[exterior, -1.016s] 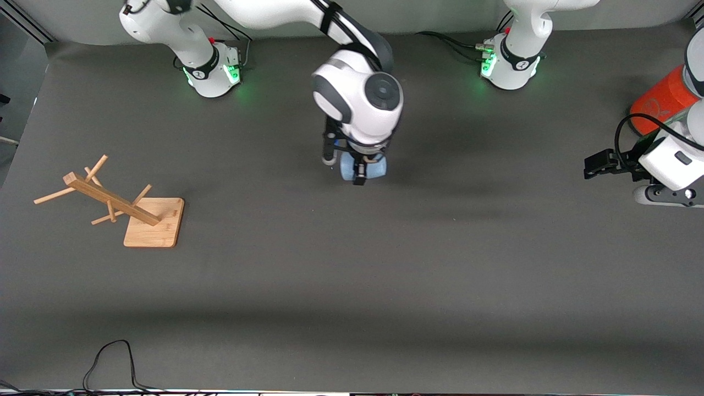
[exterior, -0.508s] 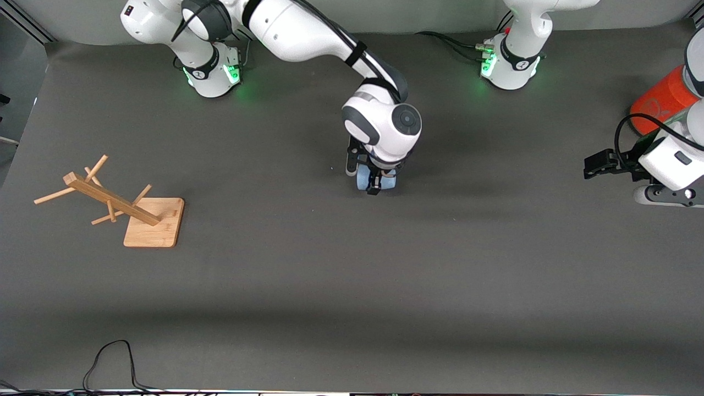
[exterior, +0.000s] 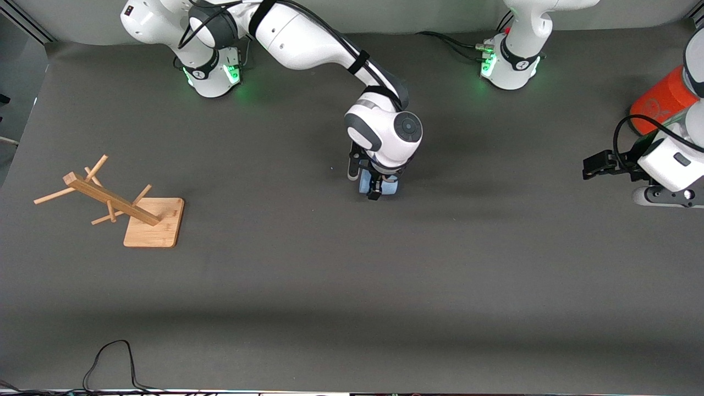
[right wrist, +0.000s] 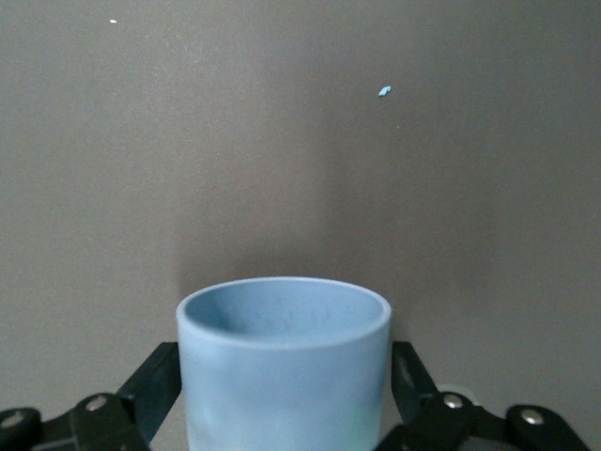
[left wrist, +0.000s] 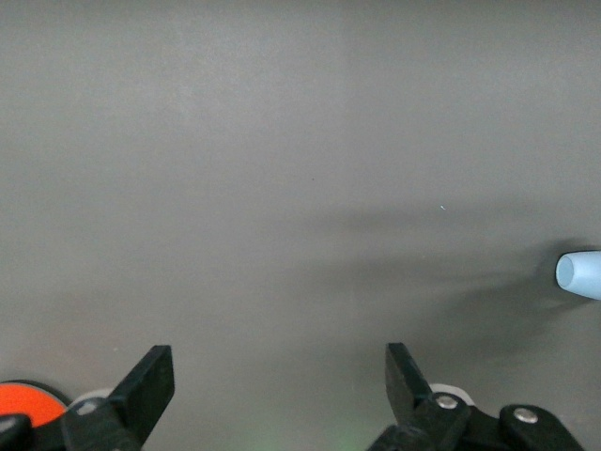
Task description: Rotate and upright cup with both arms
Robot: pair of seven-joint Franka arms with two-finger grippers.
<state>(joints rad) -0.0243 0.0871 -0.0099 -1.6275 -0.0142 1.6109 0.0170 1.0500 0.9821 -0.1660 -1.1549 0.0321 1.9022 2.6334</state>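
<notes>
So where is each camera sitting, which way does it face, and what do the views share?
Front view: high across the table, facing both arms; right pincer at the small light-blue plastic cup.
Left wrist view: on the left arm, looking down; left pincer open.
Right wrist view: on the right arm; pincer fingers flank the cup.
Shared: the cup shows in all three.

- cup (exterior: 388, 187) mostly covered by right arm's wrist in front view; only slivers of blue show, upright or not can't tell there
- cup base cut off by edge in right wrist view (right wrist: 284, 362); table contact not visible
- right gripper (right wrist: 284, 395) fingers partly hidden by cup wall; touching it or just apart, can't tell
- left wrist view: only cup's tip (left wrist: 579, 273) enters at edge
- orange-red cylinder (exterior: 663, 99) cropped by frame edge and blocked by left arm; markings too small to read
- left gripper (exterior: 597, 164) fingertips too small and dark to separate in front view
</notes>
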